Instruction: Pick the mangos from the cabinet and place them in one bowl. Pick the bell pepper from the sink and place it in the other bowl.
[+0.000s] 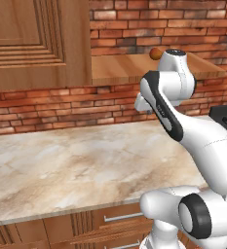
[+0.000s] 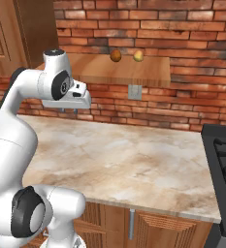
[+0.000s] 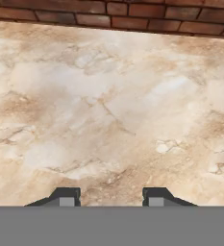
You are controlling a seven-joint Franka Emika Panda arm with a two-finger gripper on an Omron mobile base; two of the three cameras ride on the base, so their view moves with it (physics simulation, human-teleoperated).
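Observation:
Two small orange-yellow mangos (image 2: 115, 55) (image 2: 138, 56) sit side by side on the shelf board of the brown wooden cabinet (image 2: 119, 72). In the left base view one mango (image 1: 155, 52) peeks out behind the arm, with the cabinet door (image 1: 27, 39) at upper left. My gripper (image 3: 109, 197) points down at bare marble counter, its fingertips apart with nothing between them. From the right base view the gripper (image 2: 68, 111) hangs below and left of the shelf, well above the counter. The bowls, the sink and the bell pepper are out of view.
The marble counter (image 1: 76, 165) runs along a red brick wall. A dark cooktop (image 2: 222, 160) borders it on the right. Wooden drawers with metal handles (image 1: 122, 217) are under the counter edge. A grey wall outlet (image 2: 135, 92) sits under the shelf.

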